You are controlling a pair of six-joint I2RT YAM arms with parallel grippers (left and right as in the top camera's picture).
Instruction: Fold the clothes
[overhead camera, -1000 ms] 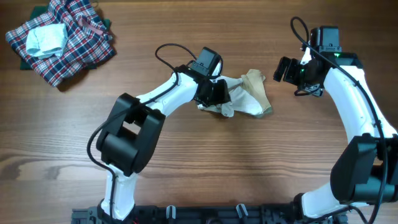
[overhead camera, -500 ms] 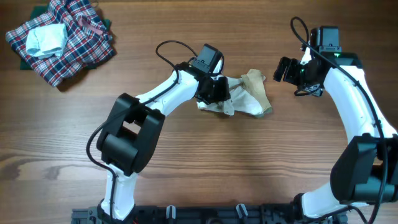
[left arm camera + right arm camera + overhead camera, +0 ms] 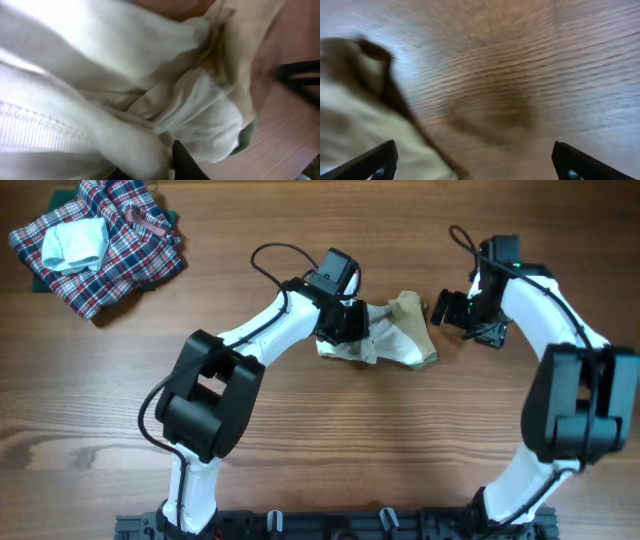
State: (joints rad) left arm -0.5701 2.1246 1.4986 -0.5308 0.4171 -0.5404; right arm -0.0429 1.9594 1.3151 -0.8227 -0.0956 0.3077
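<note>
The clothes (image 3: 402,336) are a small crumpled white garment with tan parts, lying on the wooden table just right of centre. My left gripper (image 3: 345,321) is pressed into the garment's left side. In the left wrist view white fabric (image 3: 125,90) fills the left and middle of the frame and a bunched fold sits between the dark fingertips (image 3: 184,161), so the gripper (image 3: 155,167) is shut on the cloth. My right gripper (image 3: 447,308) hovers open just right of the garment's tan corner. Its wrist view shows the gripper (image 3: 477,165) standing wide, with blurred cloth (image 3: 365,115) near its left finger.
A red-blue-white plaid cloth heap (image 3: 110,255) lies at the back left with a pale blue-white folded piece (image 3: 75,242) on top. Bare wooden table (image 3: 400,440) stretches in front of the garment. A black cable (image 3: 270,255) loops behind my left arm.
My right arm has lowered, bringing its open gripper close to the garment's right corner. The left gripper has narrowed on the white fabric, and the garment's left edge has bunched slightly.
</note>
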